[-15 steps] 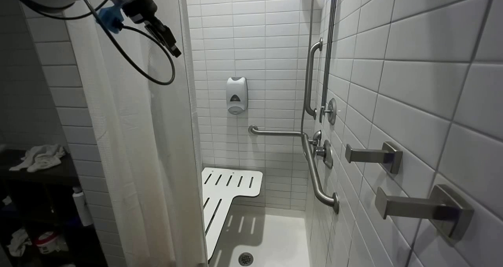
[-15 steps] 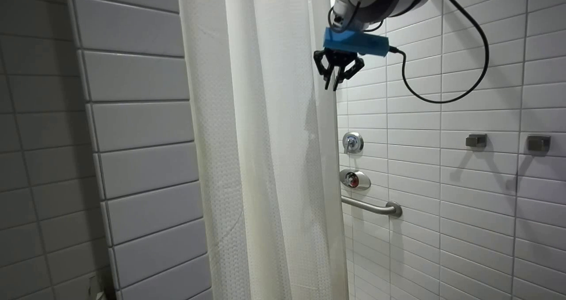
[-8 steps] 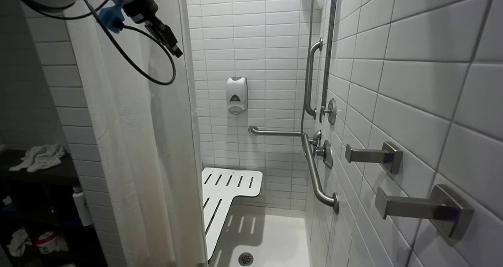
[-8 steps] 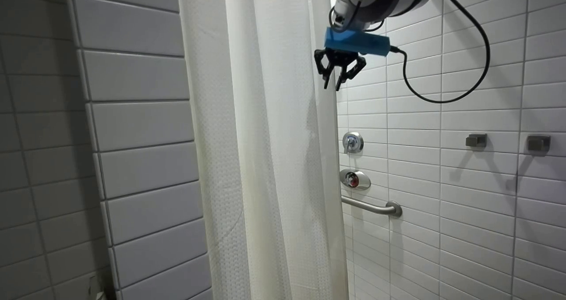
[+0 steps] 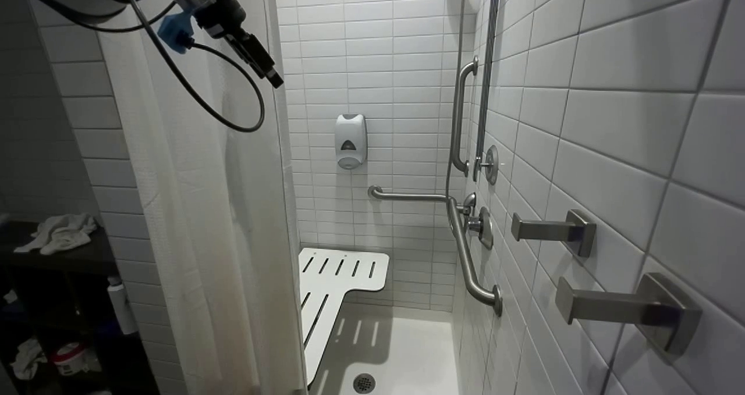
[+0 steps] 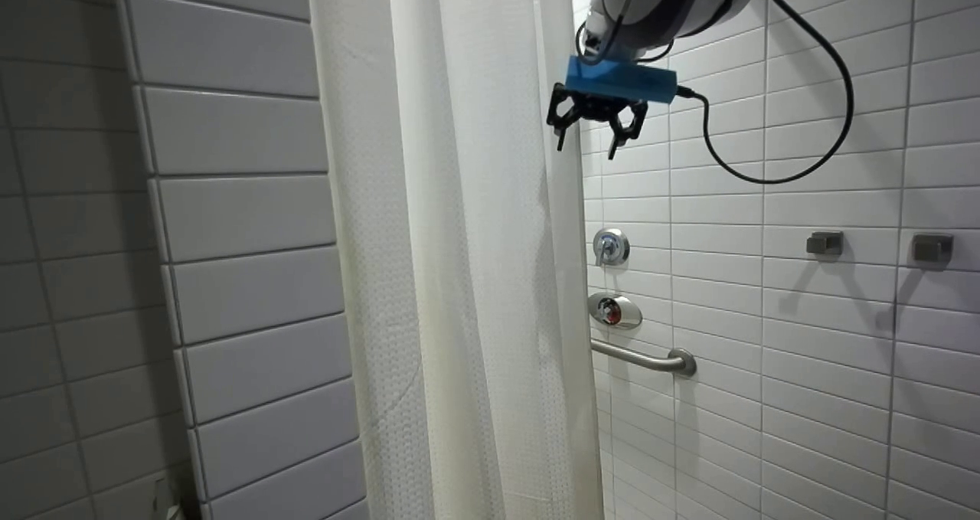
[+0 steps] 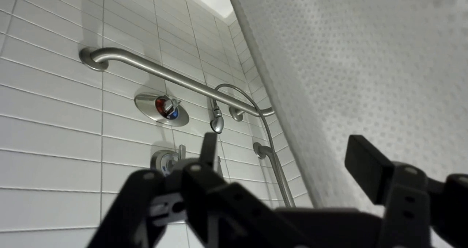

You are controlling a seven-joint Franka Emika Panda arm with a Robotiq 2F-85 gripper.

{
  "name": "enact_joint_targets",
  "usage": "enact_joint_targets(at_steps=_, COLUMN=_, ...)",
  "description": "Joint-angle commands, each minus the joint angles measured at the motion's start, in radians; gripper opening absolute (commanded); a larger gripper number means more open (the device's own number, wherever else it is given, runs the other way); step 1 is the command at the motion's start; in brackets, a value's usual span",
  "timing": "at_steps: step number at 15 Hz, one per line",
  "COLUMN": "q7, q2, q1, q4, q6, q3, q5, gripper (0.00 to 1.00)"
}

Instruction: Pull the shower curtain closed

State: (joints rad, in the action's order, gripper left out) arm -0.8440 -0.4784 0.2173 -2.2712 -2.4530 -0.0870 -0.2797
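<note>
Curtain [image 6: 475, 260] hung in folds, seat [image 5: 334, 284] partly behind it; wide gap ran from its free edge to the hooks [image 5: 544, 230]. Hand [image 6: 586, 154] held nothing, fingers spread wide, beside that edge; wrist view showed it between fingertips.

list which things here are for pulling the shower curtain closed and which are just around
For the job:
shower curtain
gripper, open

Just around:
wall dispenser
slatted seat
grab bars
hooks
crumpled cloth
white bottle
floor drain
</note>
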Motion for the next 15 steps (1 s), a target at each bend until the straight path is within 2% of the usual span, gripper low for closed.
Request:
enact_joint_targets(at_steps=1, q7=-0.049, q2=0.044, q1=0.032, q4=0.037, q6=0.005, q3=-0.021, q5=-0.004, gripper=1.0)
enact_joint_targets(at_steps=2, q7=-0.05, q2=0.046, q1=0.031, q4=0.038, q6=0.011, q3=-0.019, q5=-0.002, gripper=1.0)
enact_joint_targets(at_steps=3, q7=-0.053, q2=0.05, q1=0.029, q4=0.037, q6=0.005, q3=-0.017, q5=-0.002, gripper=0.75)
enact_joint_targets(at_steps=4, q7=-0.055, q2=0.051, q1=0.028, q4=0.035, q6=0.005, q3=-0.016, q5=-0.004, gripper=0.75)
enact_joint_targets(at_steps=5, q7=-0.056, q2=0.053, q1=0.027, q4=0.033, q6=0.002, q3=-0.015, q5=-0.003, gripper=0.7)
enact_joint_targets(at_steps=13, q7=-0.045, q2=0.043, q1=0.02, q4=0.016, q6=-0.001, q3=-0.003, q5=0.002, gripper=0.05)
enact_joint_targets(at_steps=15, q7=-0.044, q2=0.037, q1=0.02, q4=0.01, q6=-0.006, q3=-0.002, q5=0.003, gripper=0.0)
